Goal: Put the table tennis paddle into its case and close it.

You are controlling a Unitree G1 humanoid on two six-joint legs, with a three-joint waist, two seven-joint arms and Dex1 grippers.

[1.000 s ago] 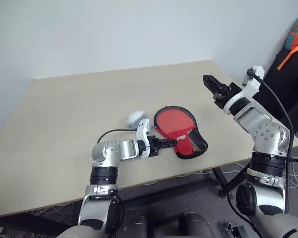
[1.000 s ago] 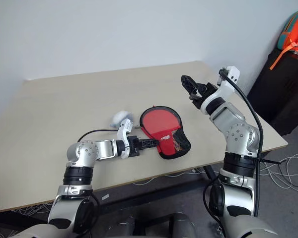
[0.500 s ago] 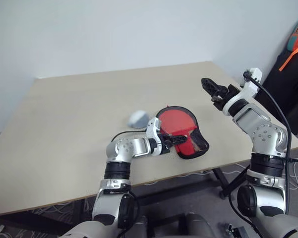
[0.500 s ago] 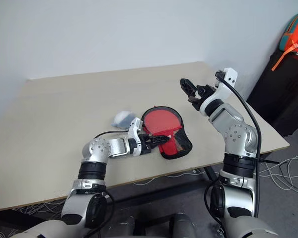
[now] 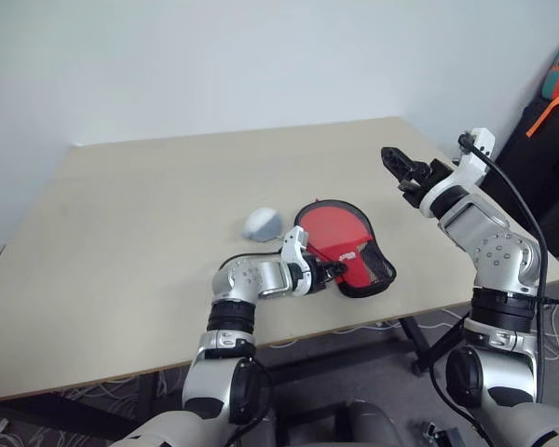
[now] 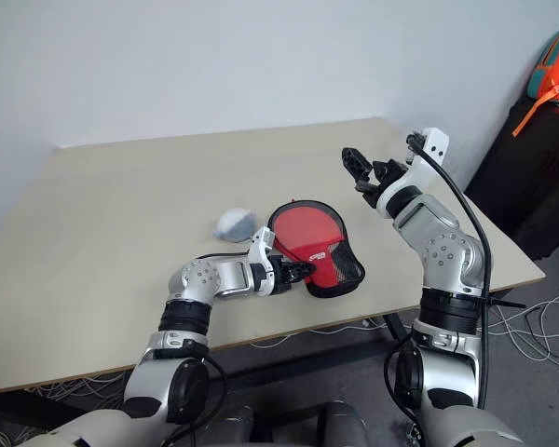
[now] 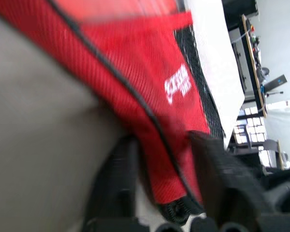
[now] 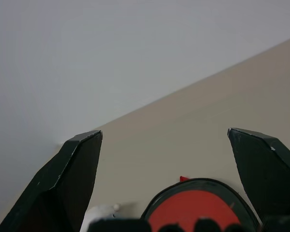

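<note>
Tabletop (image 5: 121, 214) is lying mostly bare, a pale wooden surface with wide open room toward the wall and toward the robot's left. Its near edge is running just below the case (image 5: 347, 247), and its right edge is falling away beside the raised right arm. The case is sitting near that front edge, right of centre, flat on the wood. It is showing a red face with black trim around the rim, black mesh at its narrow end and a small white logo. A small pale grey rounded object (image 5: 260, 223) is resting just beside it, on the robot's left. The left gripper (image 5: 334, 270) is reaching low over the table at the case's narrow end; in the left wrist view its two black fingers (image 7: 220, 169) are standing either side of the trimmed red edge, closing on the case. The right gripper (image 6: 356, 168) is hanging above the table, well apart from the case, with its fingers spread wide and holding nothing.
</note>
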